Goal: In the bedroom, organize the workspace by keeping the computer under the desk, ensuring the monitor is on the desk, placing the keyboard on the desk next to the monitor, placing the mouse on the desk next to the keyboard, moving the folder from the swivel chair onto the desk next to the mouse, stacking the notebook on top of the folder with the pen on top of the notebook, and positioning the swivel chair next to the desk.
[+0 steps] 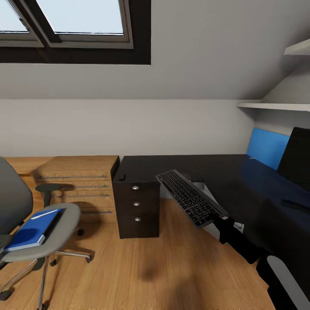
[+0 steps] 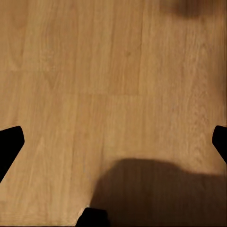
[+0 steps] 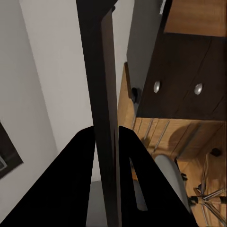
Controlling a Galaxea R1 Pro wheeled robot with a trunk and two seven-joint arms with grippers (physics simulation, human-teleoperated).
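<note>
My right gripper (image 1: 218, 218) is shut on one end of the keyboard (image 1: 190, 197) and holds it tilted in the air, in front of the black desk (image 1: 224, 172). In the right wrist view the keyboard (image 3: 103, 94) runs edge-on between the fingers (image 3: 78, 184). The monitor (image 1: 298, 157) stands on the desk at the far right. A small dark mouse (image 1: 122, 176) sits on the desk's left corner. On the swivel chair (image 1: 64, 219) lies the blue folder (image 1: 32, 230) with the pen (image 1: 44, 214) on top. My left gripper (image 2: 113, 142) hangs open over the wood floor.
A light wooden drawer chest (image 1: 79, 178) stands between the chair and the desk's three-knob drawer unit (image 1: 136, 204). A pale grey box (image 1: 201, 186) shows under the desk behind the keyboard. Wall shelves (image 1: 275, 105) hang above the blue back panel (image 1: 267, 147).
</note>
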